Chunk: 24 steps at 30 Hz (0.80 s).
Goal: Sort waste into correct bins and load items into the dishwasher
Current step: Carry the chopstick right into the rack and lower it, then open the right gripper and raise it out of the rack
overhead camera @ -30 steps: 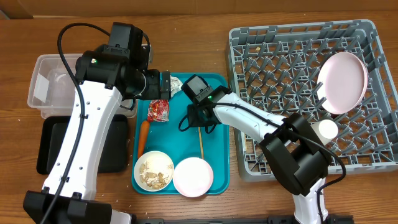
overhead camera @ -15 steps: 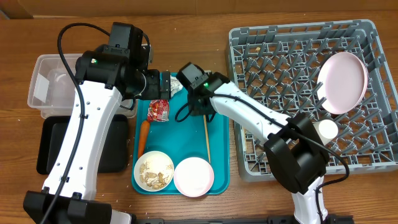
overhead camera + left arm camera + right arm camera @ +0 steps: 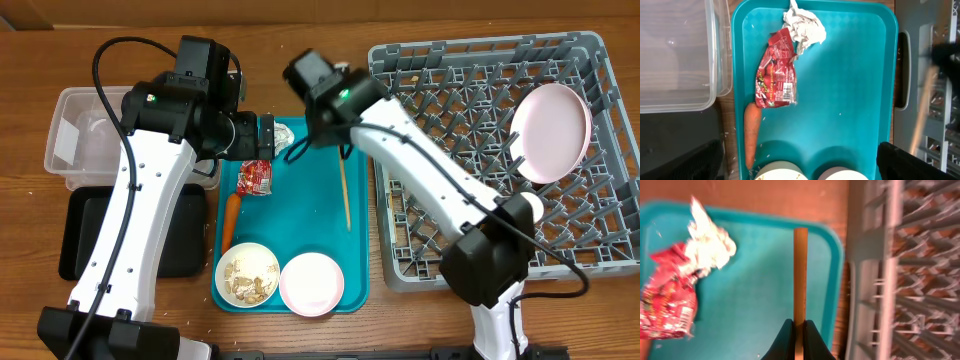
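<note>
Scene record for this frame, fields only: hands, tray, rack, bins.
right hand: shut on thin pale wooden chopstick, above the large teal tray
left hand: open, empty, over tray's top-left
on tray: crumpled white tissue ball, red-and-silver snack wrapper, orange carrot, white bowl of beige crumbs, empty white bowl
grey plastic dish rack: round pale pink plate, small white cup
bins: clear plastic tub, shallow black tray, left of teal tray

This looks like a robotics lab bench staged as a kitchen clean-up. Two white-and-black robot arms [image 3: 150, 210] work at a bare wooden table [image 3: 30, 60]. The right gripper [image 3: 799, 330] pinches a chopstick [image 3: 800, 275]. Just to its right stands a grey dish rack [image 3: 470, 80]. Beneath it lies a teal tray [image 3: 300, 190] with a wrapper [image 3: 255, 178] and a carrot [image 3: 231, 218]. Well to its left sit a clear tub [image 3: 75, 140] and a black tray [image 3: 75, 228].
</note>
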Available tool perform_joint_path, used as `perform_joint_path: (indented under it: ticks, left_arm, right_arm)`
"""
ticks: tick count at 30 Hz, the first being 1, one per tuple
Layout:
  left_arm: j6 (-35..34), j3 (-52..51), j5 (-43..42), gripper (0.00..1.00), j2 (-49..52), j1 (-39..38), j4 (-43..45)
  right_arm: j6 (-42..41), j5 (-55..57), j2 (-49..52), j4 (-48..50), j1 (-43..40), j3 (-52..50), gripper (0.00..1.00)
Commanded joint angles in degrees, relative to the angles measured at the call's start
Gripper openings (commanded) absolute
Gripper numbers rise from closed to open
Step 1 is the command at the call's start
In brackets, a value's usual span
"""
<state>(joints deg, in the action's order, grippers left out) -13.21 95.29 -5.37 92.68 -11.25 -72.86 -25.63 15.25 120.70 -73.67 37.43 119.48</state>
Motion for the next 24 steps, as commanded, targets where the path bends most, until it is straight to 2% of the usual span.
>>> perform_joint_path:
  ticks: [1,10,14,20,21,22,23,24]
  left_arm:
    - [0.33,1.09,-0.42,1.0,-0.76,0.02,0.02]
    - [0.33,1.09,-0.42,1.0,-0.76,0.02,0.02]
    - [0.33,1.09,-0.42,1.0,-0.76,0.02,0.02]
    - [0.33,1.09,-0.42,1.0,-0.76,0.02,0.02]
    - [0.33,1.09,-0.42,1.0,-0.76,0.02,0.02]
    - [0.33,1.09,-0.42,1.0,-0.76,0.02,0.02]
    - [0.33,1.09,-0.42,1.0,-0.76,0.02,0.04]
    - [0.33,1.09,-0.42,1.0,-0.76,0.02,0.04]
  right_arm:
    - [0.46,-0.07,-2.43,-1.62,-2.58,5.77,0.04]
    - [6.36,-0.74,-5.44,-9.29,-11.87,7.76,0.04]
    - [12.04,-7.23,-5.4,-8.46,-16.04,3.26,0.04]
    - [12.63,-10.51,-5.4,-1.81,-18.01,-10.34,0.05]
    - [12.63,-10.43,-5.4,-0.9,-17.88,-12.02,0.18]
    - [12.59,-10.25,-5.4,-0.33,-17.81,-13.14,0.42]
    - [12.55,-10.29,-5.4,-0.31,-17.79,-13.46,0.52]
    - [12.31,-10.32,-5.4,-0.28,-17.79,-13.44,0.56]
